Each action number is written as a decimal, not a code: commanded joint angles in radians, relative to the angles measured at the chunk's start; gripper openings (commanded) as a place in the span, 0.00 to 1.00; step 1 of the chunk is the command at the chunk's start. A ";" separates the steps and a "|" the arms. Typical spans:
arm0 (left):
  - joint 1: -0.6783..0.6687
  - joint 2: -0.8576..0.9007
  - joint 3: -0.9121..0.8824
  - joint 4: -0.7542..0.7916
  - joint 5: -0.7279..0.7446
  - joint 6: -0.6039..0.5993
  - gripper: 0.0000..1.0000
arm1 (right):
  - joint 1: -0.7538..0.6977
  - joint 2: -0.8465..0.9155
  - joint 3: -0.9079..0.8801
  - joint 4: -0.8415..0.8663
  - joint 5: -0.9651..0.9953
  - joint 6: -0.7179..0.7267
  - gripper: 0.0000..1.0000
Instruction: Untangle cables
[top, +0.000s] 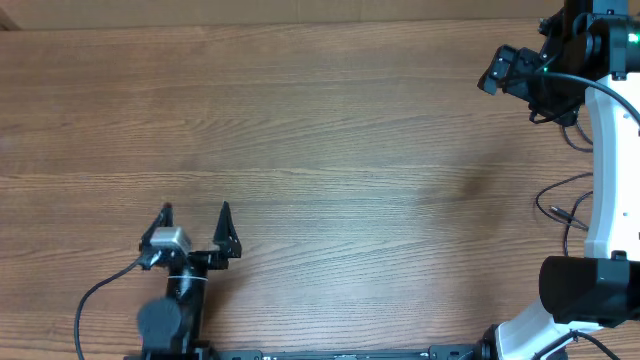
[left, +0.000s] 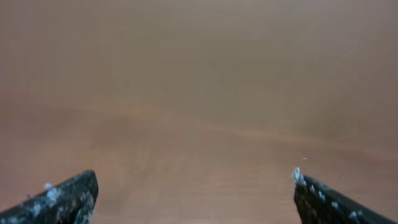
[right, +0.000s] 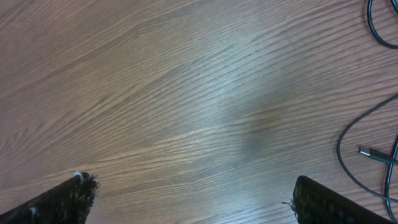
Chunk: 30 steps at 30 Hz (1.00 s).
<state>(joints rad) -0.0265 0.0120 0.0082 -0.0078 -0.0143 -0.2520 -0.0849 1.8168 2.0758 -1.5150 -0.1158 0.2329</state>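
From overhead, the left arm (top: 170, 315) comes in from the near edge of the wooden table (top: 320, 120) at the near left and points toward the far side. The left gripper (top: 195, 214) is well above the wood, its two black fingers spread wide apart and nothing between them. The right arm (top: 603, 150) rises from its base at the near right corner. Its long white link runs along the right edge to the far right corner, where the black wrist end turns in toward the left. Its fingers cannot be told apart in this view. The cables (top: 556, 211) lie at the right edge of the table as thin black cords, just beside the white link and partly hidden under it. They are well apart from the left gripper.

The left wrist view is blurred. The two fingertips sit in the bottom corners with a wide gap between them, and past them is only soft brown table surface.

In the right wrist view the right gripper (right: 193, 183) is up above the table and released, its fingertips far apart in the bottom corners and holding nothing. The camera looks down on bare wood grain. At the right side a thin dark cord curves in an open loop with a small plug tip (right: 368, 152) inside it, and another cord arcs through the upper right corner. Neither touches the fingers.
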 joint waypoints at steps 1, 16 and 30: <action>-0.006 -0.009 -0.004 -0.063 -0.107 -0.040 1.00 | 0.000 -0.020 0.019 0.002 0.002 0.000 1.00; 0.010 -0.009 -0.003 -0.068 -0.047 0.077 1.00 | 0.000 -0.020 0.019 0.002 0.002 0.000 1.00; 0.018 -0.009 -0.003 -0.072 -0.036 0.181 0.99 | 0.000 -0.020 0.019 0.002 0.002 0.000 1.00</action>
<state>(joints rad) -0.0151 0.0113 0.0082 -0.0757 -0.0570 -0.1291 -0.0849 1.8168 2.0758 -1.5146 -0.1158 0.2325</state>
